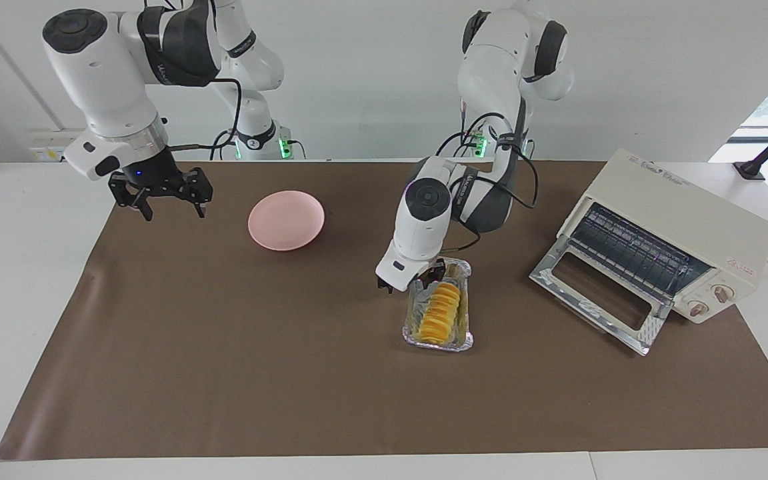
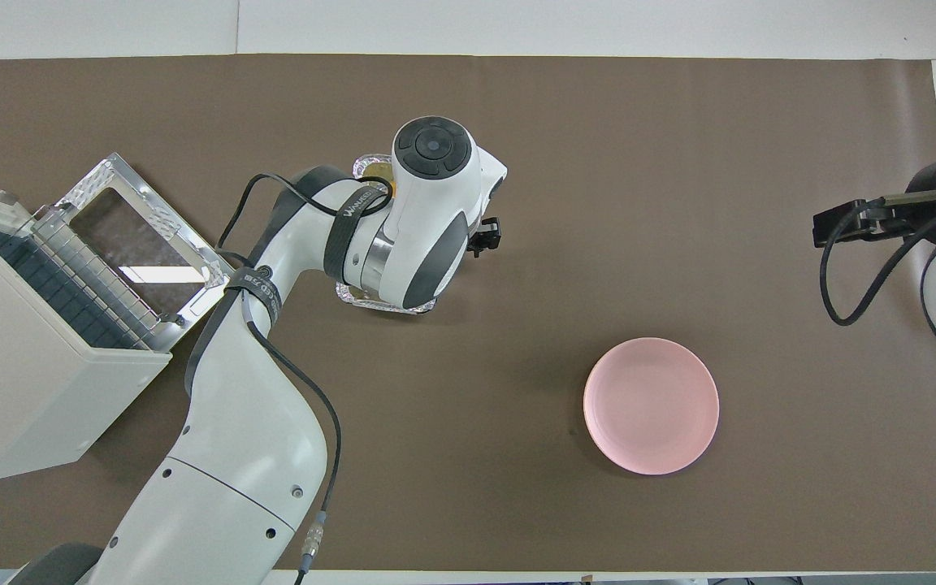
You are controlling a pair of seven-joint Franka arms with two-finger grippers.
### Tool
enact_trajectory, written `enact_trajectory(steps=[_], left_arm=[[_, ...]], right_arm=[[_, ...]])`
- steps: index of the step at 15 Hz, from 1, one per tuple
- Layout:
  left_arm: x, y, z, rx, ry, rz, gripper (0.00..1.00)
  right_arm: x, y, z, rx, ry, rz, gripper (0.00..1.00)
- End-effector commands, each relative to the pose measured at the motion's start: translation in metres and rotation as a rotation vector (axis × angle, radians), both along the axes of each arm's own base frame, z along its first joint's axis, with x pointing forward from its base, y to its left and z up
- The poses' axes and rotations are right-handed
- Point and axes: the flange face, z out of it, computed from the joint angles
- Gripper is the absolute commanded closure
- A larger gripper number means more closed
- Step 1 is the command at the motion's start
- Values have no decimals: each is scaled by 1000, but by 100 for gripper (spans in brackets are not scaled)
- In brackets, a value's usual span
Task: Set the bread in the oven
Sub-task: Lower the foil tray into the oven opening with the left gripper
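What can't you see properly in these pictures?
- Overhead view: the left arm covers almost all of the foil tray and the bread.
- Facing view: the left gripper is at the foil tray's rim, but whether it grips is too small to tell.
- Overhead view: the oven is cut off by the edge, its knobs unseen.
- Overhead view: the right gripper's fingers are hidden.

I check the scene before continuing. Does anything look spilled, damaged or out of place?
Nothing stands out. The ridged yellow-orange bread lies inside the crinkled silver foil tray, nothing is spilled, and the cream-white toaster oven stands with its glass door folded down, ready.
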Motion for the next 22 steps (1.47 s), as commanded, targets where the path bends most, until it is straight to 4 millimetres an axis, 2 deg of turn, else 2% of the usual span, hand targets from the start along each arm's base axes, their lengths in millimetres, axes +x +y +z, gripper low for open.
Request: enact_trajectory(steps=[1,2,3,4,5,9,12,14,18,20,22], left_arm=[[5,1,3,-12,-11,25,43],[5,2,3,-13,-7,32,60],[4,3,2,-10,3,44,88],[4,5,2,-3,15,47,100],[2,6,0,6,27,45,100],[5,20,6,41,72,90,100],[27,69,44,136,114,202,100],[37,95,59,186,121,291,100],[54,162,124,190,65,418,100],[63,199,132,221,58,481,100],[68,234,130,263,63,539,100]], right_arm=[[-1,-4,0,11,14,-21,0],[-1,-7,2,11,12,-25,0],[1,-8,2,13,11,-27,0],[1,-6,4,13,4,-25,0],[2,-6,3,8,7,-26,0],[7,-8,19,7,32,-30,0],[6,-9,20,24,44,-41,0],[6,-7,20,27,42,-40,0],[7,-9,19,63,45,-50,0],[5,-8,16,61,48,-50,0],[4,-7,16,58,45,-51,0]])
